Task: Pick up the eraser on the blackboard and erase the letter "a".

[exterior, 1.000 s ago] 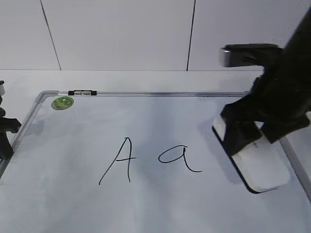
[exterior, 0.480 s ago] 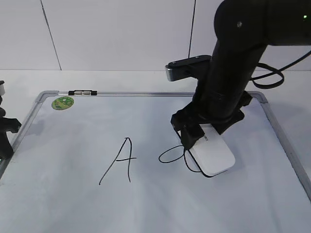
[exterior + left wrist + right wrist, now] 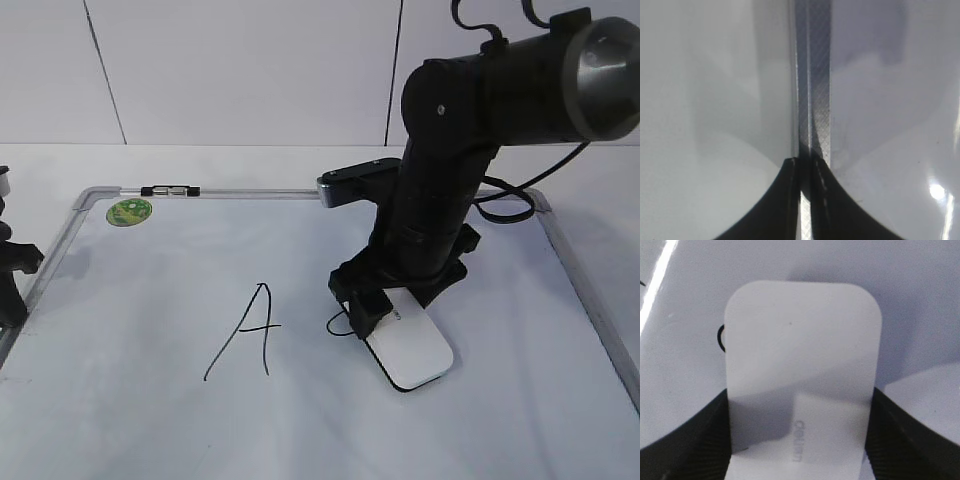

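My right gripper (image 3: 398,305) is shut on the white eraser (image 3: 410,350) and holds it flat on the blackboard (image 3: 150,420), over the spot of the letter "a". Only a small left arc of the "a" (image 3: 335,325) shows beside the eraser; the rest is hidden under it. In the right wrist view the eraser (image 3: 800,365) fills the middle between my jaws (image 3: 799,440), with a bit of the black loop (image 3: 720,337) at its left edge. My left gripper (image 3: 806,200) is shut and empty over the board's grey frame (image 3: 815,100), at the left edge of the exterior view (image 3: 10,285).
A capital "A" (image 3: 245,330) is drawn left of the eraser. A green sticker (image 3: 129,211) and a small black-and-silver marker (image 3: 170,191) sit at the board's top left. The board's grey frame runs along the right side (image 3: 590,300).
My right arm has carried the eraser leftward from the board's right side onto the "a". The tail and most of the loop no longer show. The left arm has not moved.
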Controlling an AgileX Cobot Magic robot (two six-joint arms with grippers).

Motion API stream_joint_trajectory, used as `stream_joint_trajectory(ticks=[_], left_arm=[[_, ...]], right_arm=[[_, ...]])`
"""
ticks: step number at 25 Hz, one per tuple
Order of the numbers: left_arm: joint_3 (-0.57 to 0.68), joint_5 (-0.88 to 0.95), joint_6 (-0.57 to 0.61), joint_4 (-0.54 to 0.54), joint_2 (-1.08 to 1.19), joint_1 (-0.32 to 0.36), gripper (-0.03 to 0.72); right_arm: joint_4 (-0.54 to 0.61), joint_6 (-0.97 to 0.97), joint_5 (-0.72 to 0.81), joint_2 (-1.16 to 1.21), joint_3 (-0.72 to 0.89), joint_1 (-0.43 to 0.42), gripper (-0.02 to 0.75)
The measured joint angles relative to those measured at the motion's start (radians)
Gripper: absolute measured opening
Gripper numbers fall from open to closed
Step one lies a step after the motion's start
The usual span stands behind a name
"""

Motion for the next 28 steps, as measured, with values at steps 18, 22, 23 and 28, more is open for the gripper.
stream_joint_trajectory(ticks=[18,22,23,28], left_arm=[[0.0,0.0,0.0,0.0,0.0,0.0,0.017],[0.0,0.0,0.0,0.0,0.0,0.0,0.017],[0.0,0.0,0.0,0.0,0.0,0.0,0.017],[0.0,-0.002,0.0,-0.002,0.0,0.0,0.017]], right_arm=[[-0.019,-0.044,0.033,0.11,-0.136,0.096,0.556],[-0.068,0.011,0.034,0.11,-0.136,0.094,0.556],[-0.082,0.031,0.034,0.11,-0.136,0.094,0.556],[-0.099,0.074,0.026,0.11,-0.136,0.055,0.556]])
